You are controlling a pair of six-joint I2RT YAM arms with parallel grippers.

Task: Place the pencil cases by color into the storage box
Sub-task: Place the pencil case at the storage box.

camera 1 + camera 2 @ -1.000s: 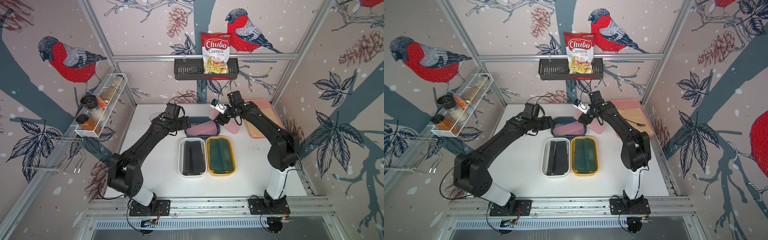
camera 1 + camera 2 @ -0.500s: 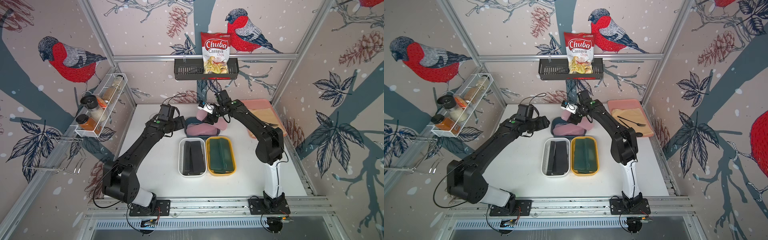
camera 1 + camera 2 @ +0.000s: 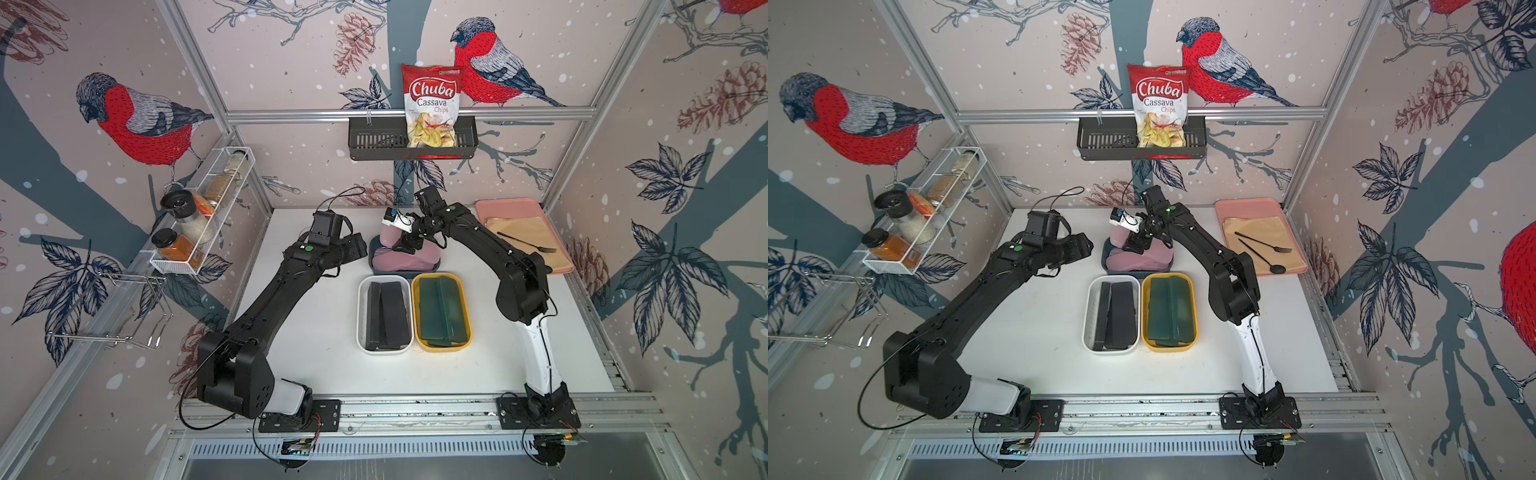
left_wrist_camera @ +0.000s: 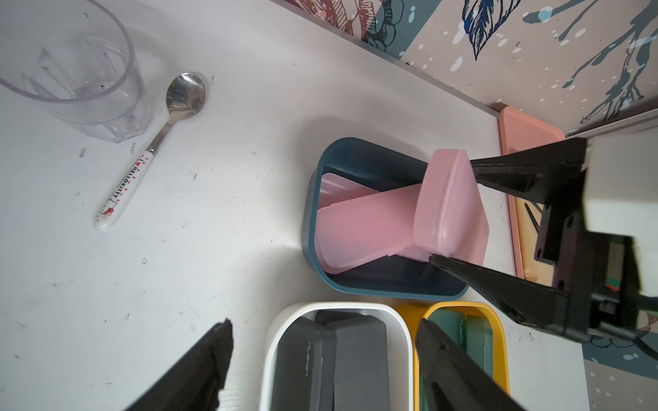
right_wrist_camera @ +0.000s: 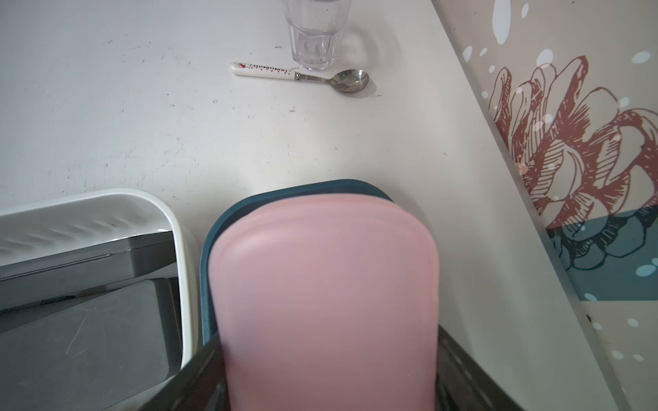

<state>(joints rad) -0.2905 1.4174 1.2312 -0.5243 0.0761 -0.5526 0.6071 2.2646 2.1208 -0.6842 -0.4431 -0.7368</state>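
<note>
Sorting is judged nearly finished. Black cases (image 3: 390, 311), at least two, are stacked in the white tub (image 4: 341, 307); green cases (image 3: 440, 307), at least two, are in the yellow tub (image 4: 459, 305). Both tubs sit side by side at mid-bench (image 3: 316, 332), rims touching or nearly so.

The blue tub (image 4: 370, 160) is set just behind them, toward the middle of the far edge. Two pink cases (image 4: 363, 227) are lying in it, crossed and not flat.

A third pink case (image 5: 327, 302) is clamped across its width by the right gripper (image 4: 451, 210), one finger on each long side. It is held steeply tilted over the blue tub. Whether its lower end touches the cases beneath cannot be told.

The left gripper (image 4: 324, 332) hangs empty above the bench at the blue tub's left end, fingers spread apart with nothing between them.

No loose case is seen on the bench in both top views, though some surface is hidden by the arms. Left to do, as judged: the held case is to be lowered and released into the blue tub. The crossed pair below may keep it from lying flat.
</note>
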